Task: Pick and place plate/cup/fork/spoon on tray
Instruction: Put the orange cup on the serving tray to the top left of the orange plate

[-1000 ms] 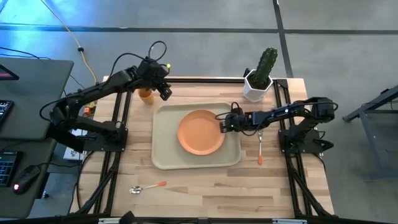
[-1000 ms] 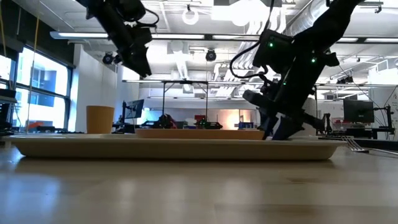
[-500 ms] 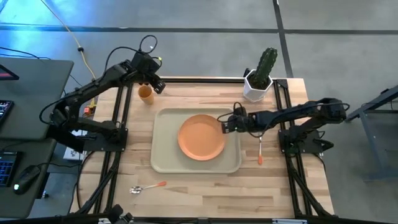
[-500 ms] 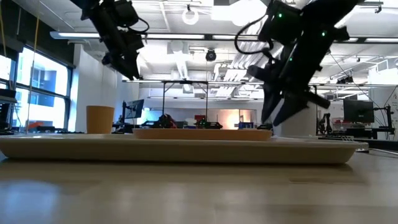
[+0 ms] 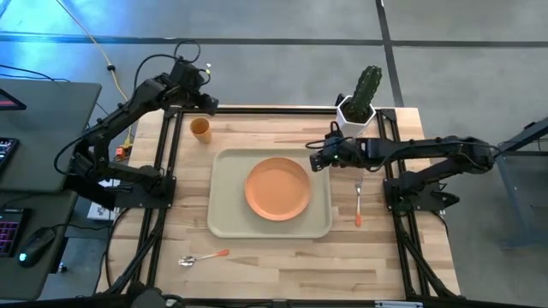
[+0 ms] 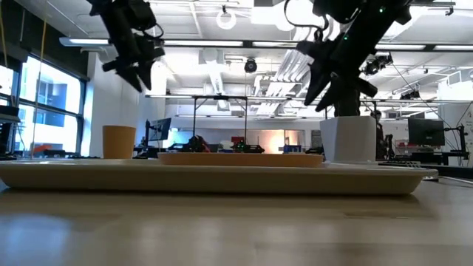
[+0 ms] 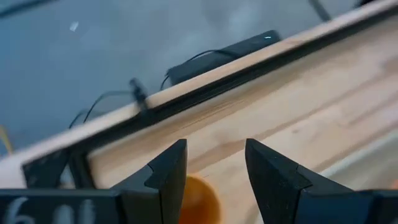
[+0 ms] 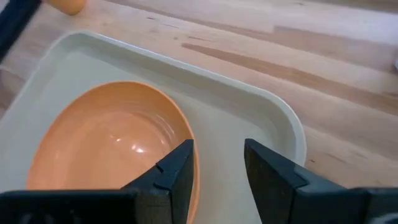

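Looking straight down, I see the plate (image 5: 277, 188) lying flat in the tray (image 5: 228, 214), which sits mid-table. My right gripper (image 5: 317, 160) hangs in the air over the tray's far right corner, just beside the plate's edge, fingers (image 8: 177, 171) spread with nothing between them; through its wrist camera the plate (image 8: 112, 146) and the tray rim (image 8: 292, 127) lie below. My left gripper (image 5: 202, 100) is raised at the table's far left edge, just beyond the cup (image 5: 200, 129), fingers (image 7: 168, 171) parted and empty; the cup (image 7: 194, 198) peeks between them. The cup stands upright on the wood, apart from the tray. The fork (image 5: 358, 201) lies on the table just right of the tray. The spoon (image 5: 202, 257) lies near the front edge, left of centre. A cactus pot (image 5: 354, 115) stands at the far right corner.
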Robot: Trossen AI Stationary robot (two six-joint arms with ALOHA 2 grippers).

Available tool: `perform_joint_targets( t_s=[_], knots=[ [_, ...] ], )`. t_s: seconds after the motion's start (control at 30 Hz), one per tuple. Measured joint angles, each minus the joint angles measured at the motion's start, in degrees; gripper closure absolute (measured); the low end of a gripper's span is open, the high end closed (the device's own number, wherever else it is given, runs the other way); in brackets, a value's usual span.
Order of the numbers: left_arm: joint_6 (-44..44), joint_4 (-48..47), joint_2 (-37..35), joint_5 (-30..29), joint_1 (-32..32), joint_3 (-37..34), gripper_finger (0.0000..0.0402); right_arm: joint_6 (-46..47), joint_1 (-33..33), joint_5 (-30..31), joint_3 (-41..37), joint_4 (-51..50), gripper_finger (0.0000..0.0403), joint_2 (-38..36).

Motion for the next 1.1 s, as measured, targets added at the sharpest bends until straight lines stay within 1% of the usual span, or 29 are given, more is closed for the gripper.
perform_joint_targets(
  t_s=[0.17,0.33,0.47,0.6,0.7,0.87,0.97,1.1],
  knots=[
    [-1.8,-1.6,0.7,-1.7,2.2,0.0,0.0250,-4.1,-2.0,-2.6,0.2,-0.6,0.0270,-0.1],
    [-3.0,-3.0,1.3,-2.2,2.2,-1.8,0.0250,-7.8,-3.2,-3.2,0.2,-2.3,0.0270,-0.1],
    [-4.1,-4.9,1.3,-3.3,2.3,-5.1,0.0250,-8.6,-3.2,-4.5,0.1,-5.4,0.0270,-0.1],
    [-7.0,-3.8,1.4,-3.8,3.8,-9.1,0.0250,-8.7,-2.8,-5.6,0.1,-6.8,0.0270,-0.1],
    [-10.2,-2.8,1.4,-3.9,4.0,-9.3,0.0250,-9.7,-2.9,-5.7,0.1,-6.7,0.0270,-0.1],
    [-10.6,-2.8,2.1,-4.1,3.9,-9.5,0.0250,-11.6,-4.2,-7.3,0.1,-6.6,0.0270,-0.1],
    [-8.2,-1.8,3.6,-3.4,3.9,-9.2,0.0250,-12.0,-5.1,-10.5,0.1,-7.4,0.0270,-0.1],
    [-4.4,-5.7,5.8,-2.6,3.9,-4.8,0.0250,-12.5,-5.3,-13.5,0.1,-7.7,0.0270,-0.1]
  ],
)
